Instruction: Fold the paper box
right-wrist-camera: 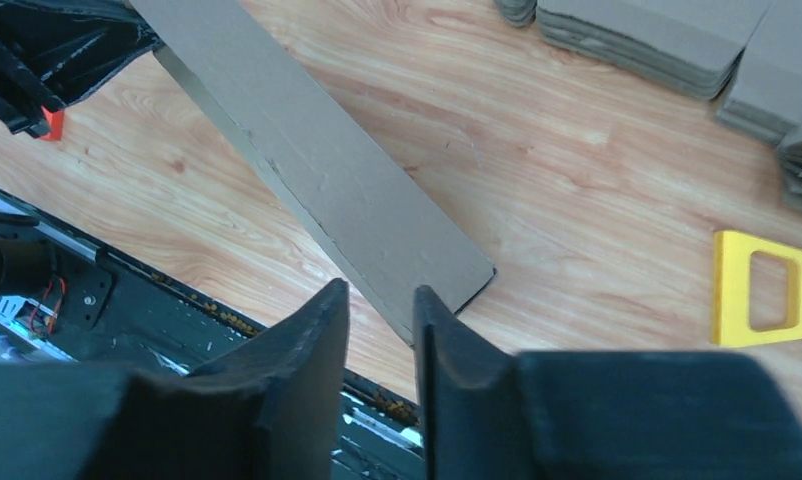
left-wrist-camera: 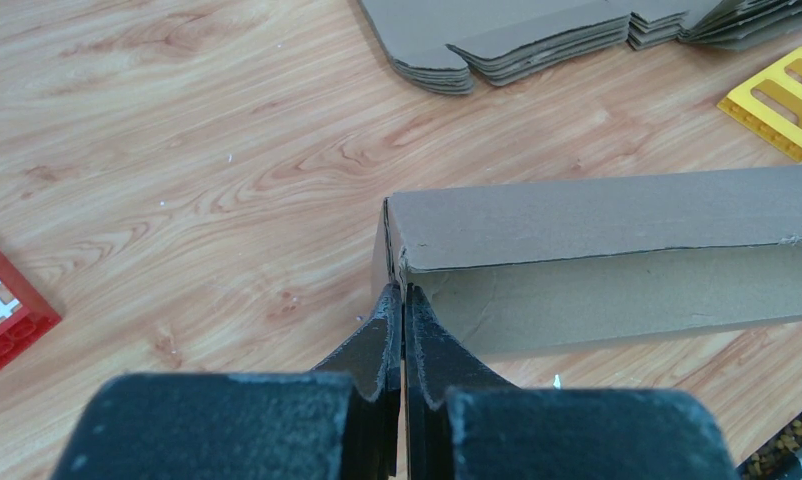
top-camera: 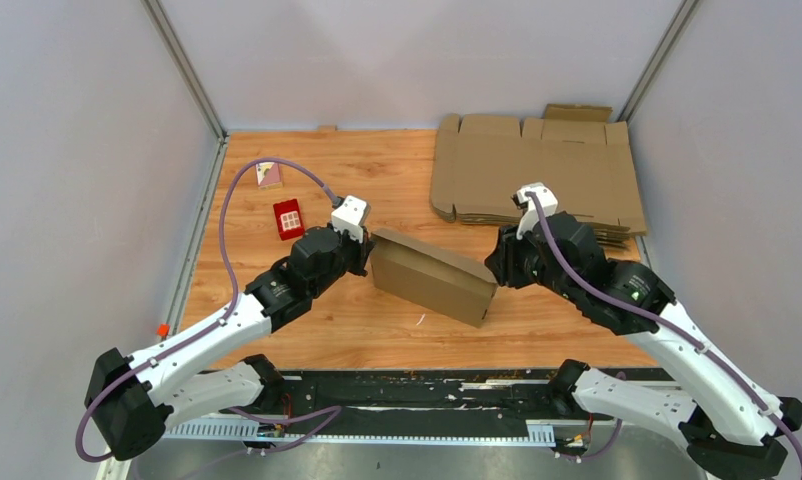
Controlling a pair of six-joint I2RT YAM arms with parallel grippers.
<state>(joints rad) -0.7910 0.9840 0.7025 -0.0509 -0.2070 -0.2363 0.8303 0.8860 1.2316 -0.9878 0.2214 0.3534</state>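
Note:
The paper box is a long brown cardboard shape lying slantwise in the middle of the wooden table. My left gripper is at its left end. In the left wrist view the fingers are pressed together on the thin end wall of the box, with a sliver of cardboard between them. My right gripper is at the box's right end. In the right wrist view it stands partly open with nothing between its fingers, and the rounded corner of the box lies just beyond the tips.
A pile of flat cardboard sheets lies at the back right. A small red box and a small pink item sit at the back left. A yellow plastic piece lies right of the box. A black strip runs along the near edge.

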